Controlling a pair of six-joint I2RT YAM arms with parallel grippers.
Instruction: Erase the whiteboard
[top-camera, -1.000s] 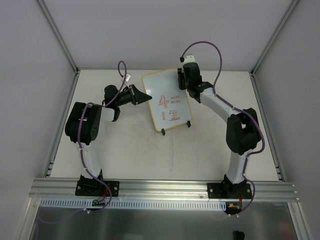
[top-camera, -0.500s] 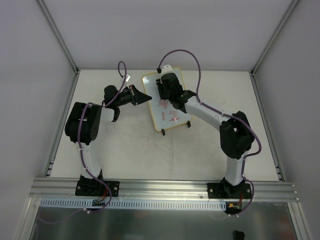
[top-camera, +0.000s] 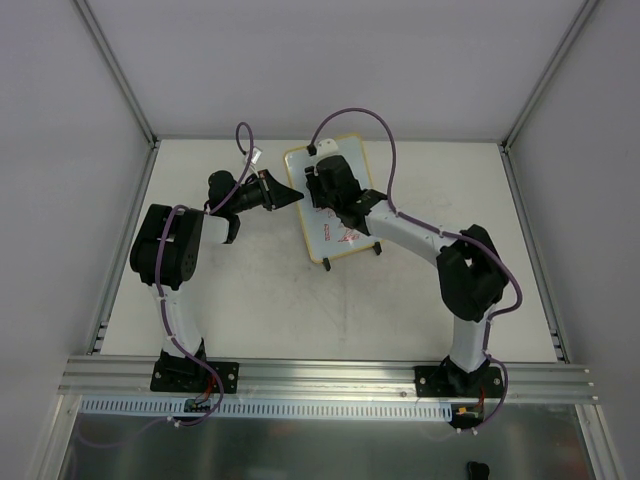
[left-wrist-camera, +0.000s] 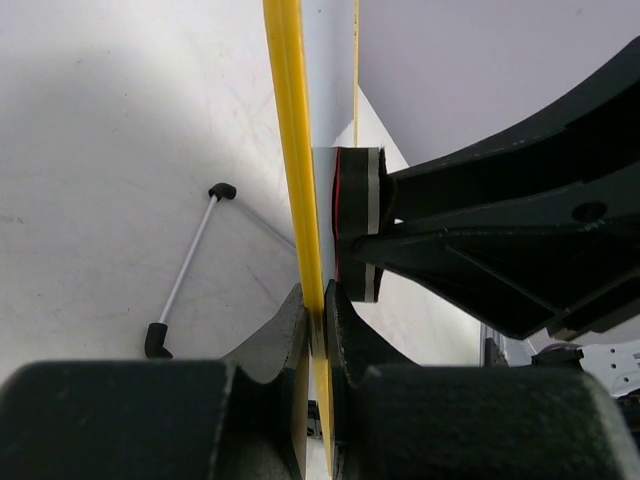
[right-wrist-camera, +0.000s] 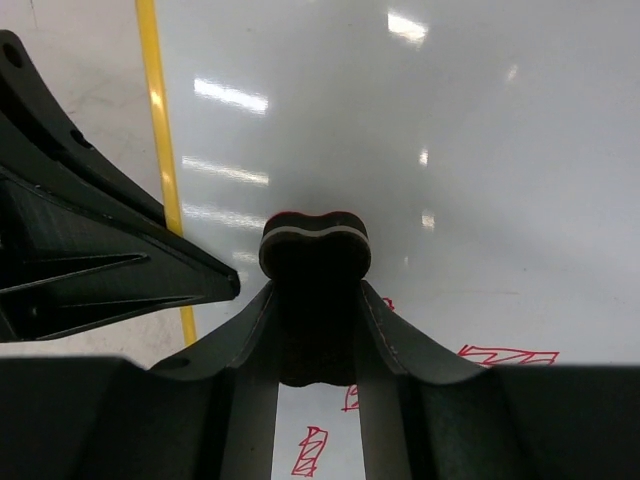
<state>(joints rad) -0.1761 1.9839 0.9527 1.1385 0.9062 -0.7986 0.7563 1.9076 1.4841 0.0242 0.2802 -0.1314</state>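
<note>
Though askew, whiteboard (top-camera: 318, 240) long axis near-to-far.

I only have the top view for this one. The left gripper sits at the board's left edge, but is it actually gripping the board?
Observer: Yes. The left wrist view shows the left gripper shut on the yellow frame of the board, which stands edge-on between its fingers.
Operator: The right arm's head hides whatever it carries. What is it?
Observer: The right wrist view shows the right gripper shut on a black eraser.
Operator: Is the eraser on the board or hovering off it?
Observer: On it. In the left wrist view the eraser lies flat against the board face with no gap showing.
</note>
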